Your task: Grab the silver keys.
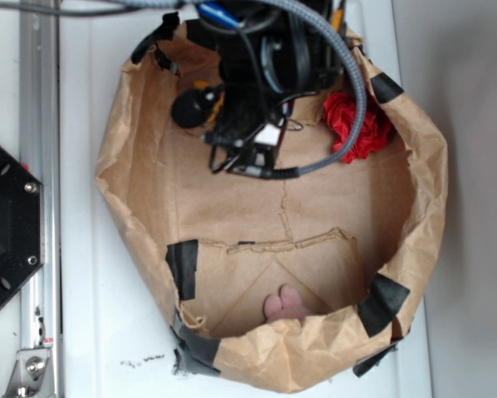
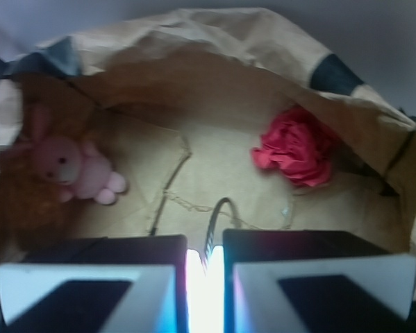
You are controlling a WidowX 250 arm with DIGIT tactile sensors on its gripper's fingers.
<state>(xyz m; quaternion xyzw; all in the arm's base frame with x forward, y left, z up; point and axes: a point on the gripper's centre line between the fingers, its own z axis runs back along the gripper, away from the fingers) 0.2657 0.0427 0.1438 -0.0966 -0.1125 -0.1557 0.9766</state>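
The black robot arm is reaching down from the top edge of the exterior view into a crumpled brown paper bag [image 1: 148,199] patched with black tape, lying opened out like a basin on the white desk [image 1: 90,332]. Its wrist is pointing downward over the bag's far floor, with a grey ribbed cable looping off its right side. The pincer [image 2: 205,291] is sitting nearly closed: in the wrist view the two dark pads [image 2: 124,253] are standing close together with only a narrow bright slit between them. A thin round wire ring is arching up out of that slit, so the silver keys [image 2: 220,211] are being gripped between the pads, only their ring showing; the flat blades themselves are hidden. A red ruffled fabric flower [image 2: 296,147] is lying near, on the bag's floor beside the wall. A small pink plush rabbit [image 2: 72,170] is resting well apart, against the opposite wall
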